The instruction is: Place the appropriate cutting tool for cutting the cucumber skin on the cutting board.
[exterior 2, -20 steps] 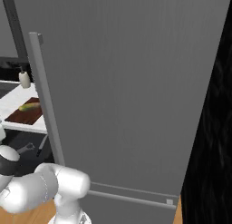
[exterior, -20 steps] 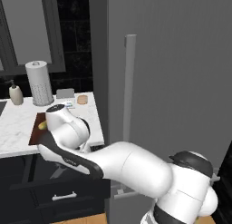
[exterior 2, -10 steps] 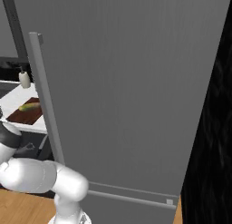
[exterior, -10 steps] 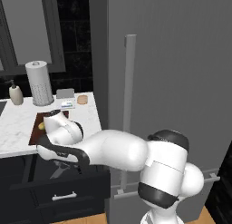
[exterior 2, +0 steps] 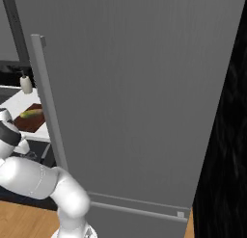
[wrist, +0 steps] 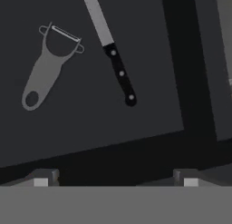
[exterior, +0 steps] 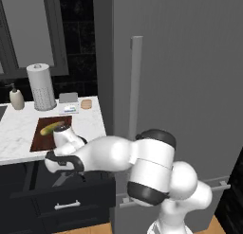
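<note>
Hovering gripper [wrist: 115, 175] above seemingly unlabelled peeler [wrist: 47, 66]

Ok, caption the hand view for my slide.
Open tool above drawer holding peeler and knife.

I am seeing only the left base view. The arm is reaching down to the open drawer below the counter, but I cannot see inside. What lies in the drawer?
Observer: In the hand view, a light-grey peeler and a dark-handled knife lie apart on the dark drawer floor.
Operator: Is the gripper holding one already?
Observer: No. The gripper is open, fingertips spread, with both tools beyond them.
Operator: Is the cucumber on the board?
Observer: Yes; the right base view also shows the cucumber on the cutting board.
</note>
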